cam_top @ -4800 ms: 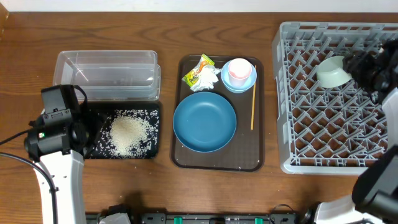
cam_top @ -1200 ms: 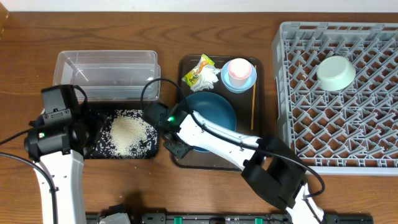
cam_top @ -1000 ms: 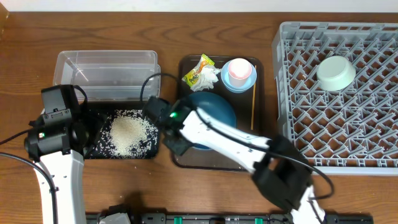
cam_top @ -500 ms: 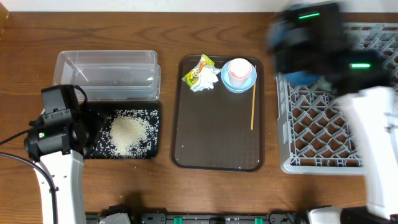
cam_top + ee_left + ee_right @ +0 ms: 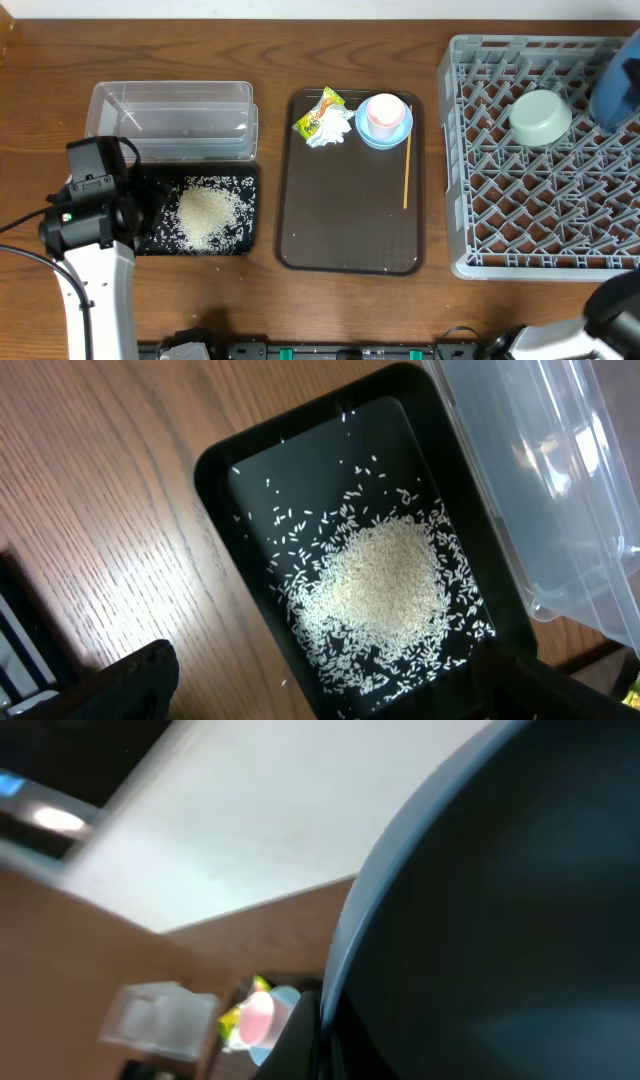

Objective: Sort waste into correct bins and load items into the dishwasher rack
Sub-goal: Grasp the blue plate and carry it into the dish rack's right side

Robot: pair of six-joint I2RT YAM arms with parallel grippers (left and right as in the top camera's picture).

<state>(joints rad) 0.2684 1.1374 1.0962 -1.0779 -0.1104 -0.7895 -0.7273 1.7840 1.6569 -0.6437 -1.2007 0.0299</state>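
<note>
Snack wrapper [image 5: 320, 115] print too small to read. Left arm [image 5: 88, 215] near-left, wrist above black tray [image 5: 320, 470] holding rice grains [image 5: 385, 585]; jaws wide apart, empty. Right jaws clamped on dark blue dish [image 5: 610, 85], blurred above far-right of dishwasher rack [image 5: 500, 200]. Mint bowl [image 5: 540, 116] in rack, far side.

Two bowls [image 5: 540, 117], one cup [image 5: 383, 113], one stick [image 5: 406, 170] (dish [image 5: 612, 88] perhaps one).
</note>
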